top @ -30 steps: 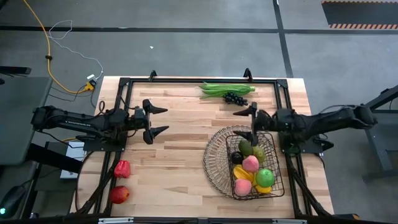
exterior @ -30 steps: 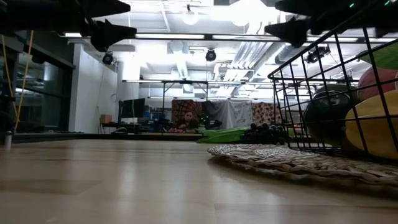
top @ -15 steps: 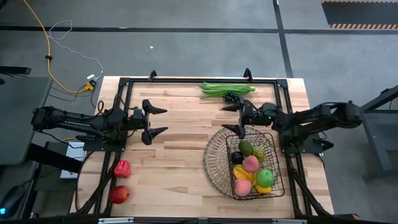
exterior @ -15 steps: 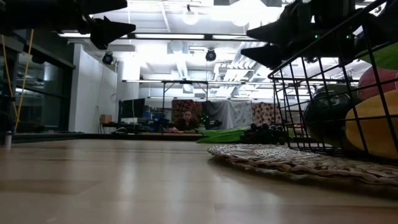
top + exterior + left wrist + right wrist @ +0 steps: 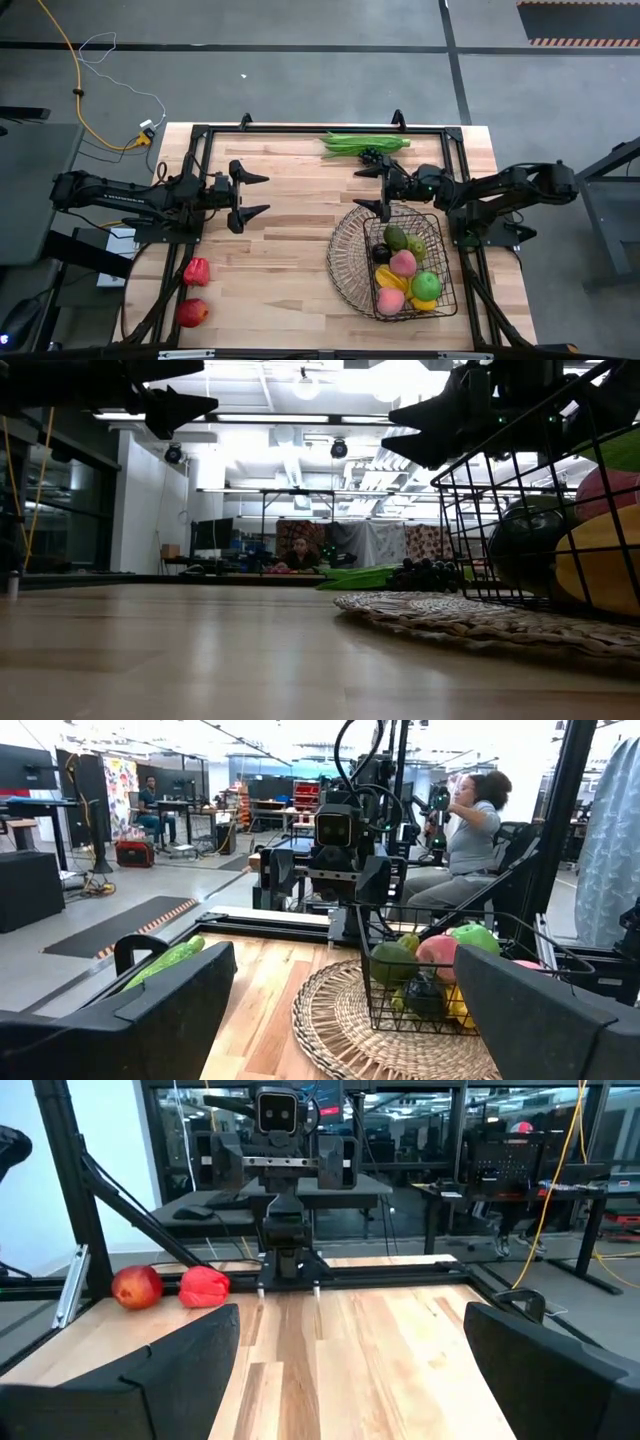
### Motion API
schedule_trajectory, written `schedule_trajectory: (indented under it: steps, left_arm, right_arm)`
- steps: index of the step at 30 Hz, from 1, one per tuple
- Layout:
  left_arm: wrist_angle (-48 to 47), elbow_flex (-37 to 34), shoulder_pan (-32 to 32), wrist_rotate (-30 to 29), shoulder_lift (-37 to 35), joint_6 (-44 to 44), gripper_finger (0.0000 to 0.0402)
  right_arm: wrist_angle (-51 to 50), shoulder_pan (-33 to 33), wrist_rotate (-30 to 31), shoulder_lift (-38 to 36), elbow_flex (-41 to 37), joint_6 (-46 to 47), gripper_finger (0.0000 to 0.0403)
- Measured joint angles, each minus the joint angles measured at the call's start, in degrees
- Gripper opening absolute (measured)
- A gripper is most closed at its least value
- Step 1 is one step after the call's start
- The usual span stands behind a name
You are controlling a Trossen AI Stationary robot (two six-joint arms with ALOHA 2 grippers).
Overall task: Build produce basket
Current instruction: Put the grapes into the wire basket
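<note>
Along the far edge, an ear of corn in its husk lying crosswise.

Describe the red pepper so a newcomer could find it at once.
Start at the wooden table and go to its near left corner, far from the basket. Two red items lie there; the red pepper is the lumpy, brighter one, farther from the table's edge than the rounder red apple.
</note>
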Motion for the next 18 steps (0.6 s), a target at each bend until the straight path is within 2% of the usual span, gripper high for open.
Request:
schedule_trajectory:
  steps: [7,9,12,15,18]
  left_arm:
    - [0.0,0.0,0.0,0.0,0.0,0.0,0.0367]
    - [0.0,0.0,0.0,0.0,0.0,0.0,0.0367]
    - [0.0,0.0,0.0,-0.1,0.0,0.0,0.0367]
    - [0.0,0.0,0.0,-1.0,0.0,0.0,0.0367]
    - [0.0,0.0,0.0,-1.8,0.1,0.0,0.0367]
  right_arm:
    - [-0.1,0.0,1.0,0.0,0.0,1.5,0.0376]
    - [-0.3,0.0,5.5,0.0,0.0,1.9,0.0376]
    - [-3.1,-0.4,15.7,0.0,0.3,5.4,0.0376]
    - [-14.9,-2.0,25.0,-0.1,3.4,8.4,0.0376]
    - [-33.6,-3.9,32.3,-0.1,8.9,13.4,0.0376]
